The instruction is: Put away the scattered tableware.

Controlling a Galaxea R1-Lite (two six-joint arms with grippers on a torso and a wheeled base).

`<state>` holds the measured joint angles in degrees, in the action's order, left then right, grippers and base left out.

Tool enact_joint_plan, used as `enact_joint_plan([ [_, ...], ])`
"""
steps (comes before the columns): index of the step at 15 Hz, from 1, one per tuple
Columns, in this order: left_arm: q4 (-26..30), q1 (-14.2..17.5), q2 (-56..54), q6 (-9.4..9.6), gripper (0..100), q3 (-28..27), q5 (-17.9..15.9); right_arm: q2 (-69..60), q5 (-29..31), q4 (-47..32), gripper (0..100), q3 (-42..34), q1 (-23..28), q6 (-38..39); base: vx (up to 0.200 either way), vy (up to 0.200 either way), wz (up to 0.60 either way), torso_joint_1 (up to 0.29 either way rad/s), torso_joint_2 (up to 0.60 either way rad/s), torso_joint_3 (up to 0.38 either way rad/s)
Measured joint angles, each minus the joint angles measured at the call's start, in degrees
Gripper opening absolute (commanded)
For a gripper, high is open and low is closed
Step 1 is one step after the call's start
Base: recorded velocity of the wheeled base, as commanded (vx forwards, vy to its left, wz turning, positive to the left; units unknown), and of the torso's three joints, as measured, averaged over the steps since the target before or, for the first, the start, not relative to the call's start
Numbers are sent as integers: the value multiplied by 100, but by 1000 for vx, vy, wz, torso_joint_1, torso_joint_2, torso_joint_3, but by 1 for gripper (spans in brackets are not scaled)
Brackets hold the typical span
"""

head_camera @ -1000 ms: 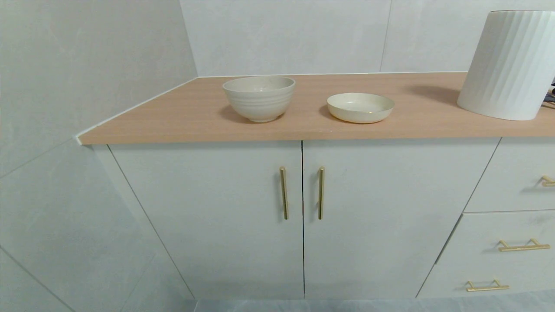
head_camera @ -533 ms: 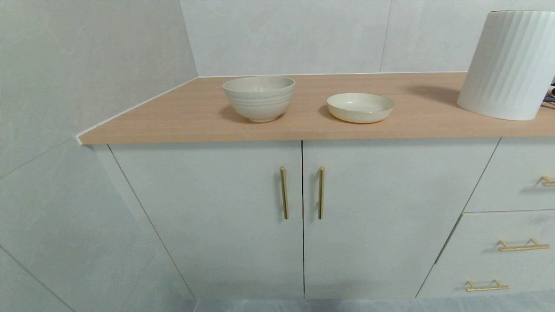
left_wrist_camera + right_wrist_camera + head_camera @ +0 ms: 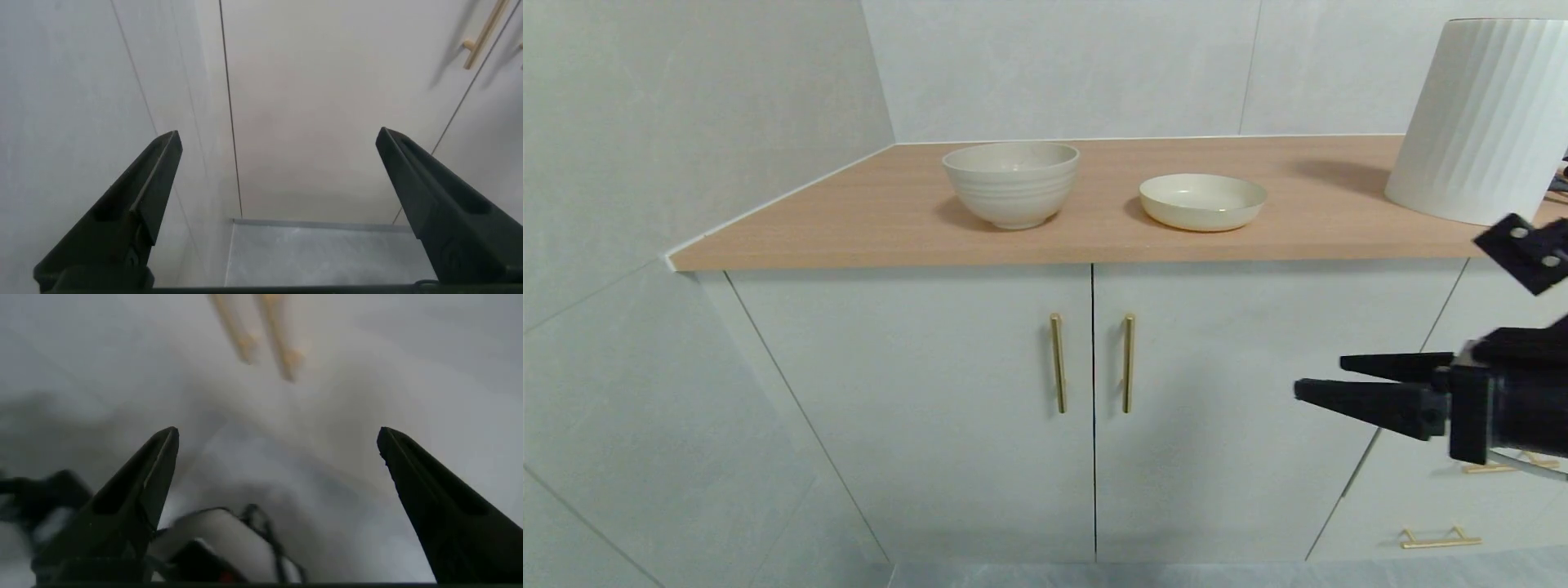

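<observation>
A deep beige ribbed bowl (image 3: pixel 1011 184) and a shallow cream dish (image 3: pixel 1202 201) stand side by side on the wooden countertop (image 3: pixel 866 220), the dish to the right. Below them are two shut cabinet doors with upright gold handles (image 3: pixel 1057 363) (image 3: pixel 1127 363). My right gripper (image 3: pixel 1319 376) hangs open in front of the right door, below counter height, pointing left with nothing held. In the right wrist view it (image 3: pixel 276 433) is wide open, with the two gold handles (image 3: pixel 261 331) blurred beyond. My left gripper (image 3: pixel 276 137) is open and empty, low in front of a cabinet panel.
A tall white ribbed cylinder (image 3: pixel 1482 122) stands on the counter at the far right. Drawers with gold handles (image 3: pixel 1439 539) are to the right of the doors. Tiled walls close the left side and back. Grey floor (image 3: pixel 319 253) lies below the cabinet.
My right arm has come into the head view from the right, its open gripper now in front of the right cabinet door. The bowl and dish have not moved.
</observation>
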<state>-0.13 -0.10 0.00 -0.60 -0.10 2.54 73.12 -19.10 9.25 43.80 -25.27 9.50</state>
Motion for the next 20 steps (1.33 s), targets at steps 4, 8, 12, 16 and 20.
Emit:
enact_joint_plan([
  [4, 0, 2, 0, 0, 100, 0, 0, 1307, -433, 108, 100, 809, -325, 336, 0, 0, 0, 0, 0, 0],
  [8, -2, 0, 0, 0, 100, 0, 0, 2324, -440, 807, 100, 1278, -449, 377, 0, 0, 0, 0, 0, 0],
  [12, -2, 0, 0, 2, 100, 0, 0, 3143, -273, 1781, 100, 1341, -592, 432, 0, 0, 0, 0, 0, 0],
  [16, 0, 0, 0, 0, 100, 0, 0, 3733, 79, 2778, 100, 1345, -872, 798, 0, 0, 0, 0, 0, 0],
  [20, -2, 2, 0, 0, 100, 0, -2, 4130, 288, 3276, 100, 1301, -1020, 862, 0, 0, 0, 0, 0, 0],
])
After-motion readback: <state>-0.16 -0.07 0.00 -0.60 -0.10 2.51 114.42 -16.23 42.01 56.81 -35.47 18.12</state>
